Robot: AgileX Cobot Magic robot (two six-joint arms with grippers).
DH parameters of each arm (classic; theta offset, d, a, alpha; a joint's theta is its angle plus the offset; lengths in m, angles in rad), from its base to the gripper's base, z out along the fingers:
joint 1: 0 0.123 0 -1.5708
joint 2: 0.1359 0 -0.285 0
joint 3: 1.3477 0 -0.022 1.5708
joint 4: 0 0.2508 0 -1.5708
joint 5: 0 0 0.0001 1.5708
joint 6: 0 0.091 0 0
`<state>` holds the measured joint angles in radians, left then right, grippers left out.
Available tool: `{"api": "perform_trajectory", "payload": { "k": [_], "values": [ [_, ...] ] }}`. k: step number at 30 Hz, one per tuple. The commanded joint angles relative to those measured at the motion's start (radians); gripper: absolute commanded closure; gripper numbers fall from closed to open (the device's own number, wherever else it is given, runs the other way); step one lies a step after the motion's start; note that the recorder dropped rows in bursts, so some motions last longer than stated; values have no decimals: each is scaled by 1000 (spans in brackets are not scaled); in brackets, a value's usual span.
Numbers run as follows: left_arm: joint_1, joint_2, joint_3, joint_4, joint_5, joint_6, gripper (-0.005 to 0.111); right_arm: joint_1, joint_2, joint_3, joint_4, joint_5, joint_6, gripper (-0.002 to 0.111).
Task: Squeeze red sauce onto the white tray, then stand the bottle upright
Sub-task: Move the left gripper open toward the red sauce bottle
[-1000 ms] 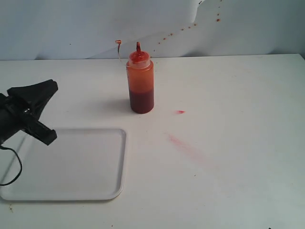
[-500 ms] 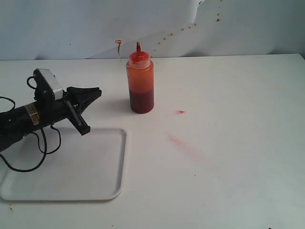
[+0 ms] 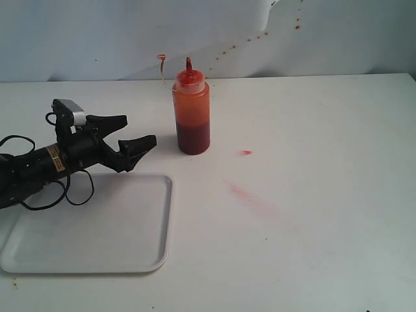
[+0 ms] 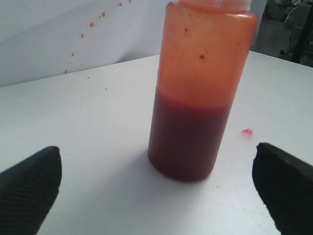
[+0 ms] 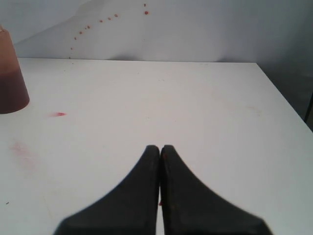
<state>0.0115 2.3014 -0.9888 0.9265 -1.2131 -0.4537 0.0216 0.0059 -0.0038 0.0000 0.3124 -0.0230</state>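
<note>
The bottle (image 3: 191, 117) stands upright on the tabletop (image 3: 325, 195), beyond the far right corner of the white tray (image 3: 117, 227), with the red sauce (image 3: 193, 140) filling roughly its lower half. We see no sauce on the tray yet, so we judge the step in hand to be the first grasp. The left claw (image 3: 138, 130) is spread wide and empty, pointing at the bottle from the tray side and not touching it. To do this well, we should slide in level until the body sits fully between the fingers. We then close on the middle of the cylinder, firmly enough to lift but softly enough that nothing squirts before the nozzle is over the tray. The small cap (image 3: 161, 58) hangs off to the side, so the nozzle looks uncovered. The left wrist view shows the bottle lined up between the two pads and the sauce level up close, but not the nozzle or the tray. The exterior view gives both, plus the gap left to cross. Only the right wrist view shows the right claw (image 5: 160, 152), pressed shut on nothing above bare tabletop. It also catches the red dash (image 5: 58, 114) beside the bottle.
</note>
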Motion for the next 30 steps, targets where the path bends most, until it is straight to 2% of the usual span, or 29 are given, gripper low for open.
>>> {"api": "perform_trajectory", "payload": {
  "k": [1, 7, 14, 17, 19, 22, 26, 30],
  "values": [
    [-4, -4, -6, -10, -8, -17, 2, 0, -6, 4, -9, -2, 2, 108],
    [-63, -4, -6, -7, -8, -17, 2, 0, -6, 4, -9, -2, 2, 108],
    [-211, -4, -6, -200, -8, 23, 2, 0, -6, 4, -9, -2, 2, 108],
    [-253, -4, -34, -238, 88, 47, 2, 0, -6, 4, -9, -2, 2, 108],
    [-279, -4, -72, -238, 212, 36, 2, 0, -6, 4, -9, -2, 2, 108],
    [-303, -4, -118, -238, 337, 36, 2, 0, -6, 4, -9, -2, 2, 108],
    [-307, -2, -147, -255, 358, -35, 2, 0, -6, 4, -9, -2, 2, 108],
    [-305, 6, -151, -342, 365, -40, 2, 0, -6, 4, -9, -2, 2, 108]
  ]
}}
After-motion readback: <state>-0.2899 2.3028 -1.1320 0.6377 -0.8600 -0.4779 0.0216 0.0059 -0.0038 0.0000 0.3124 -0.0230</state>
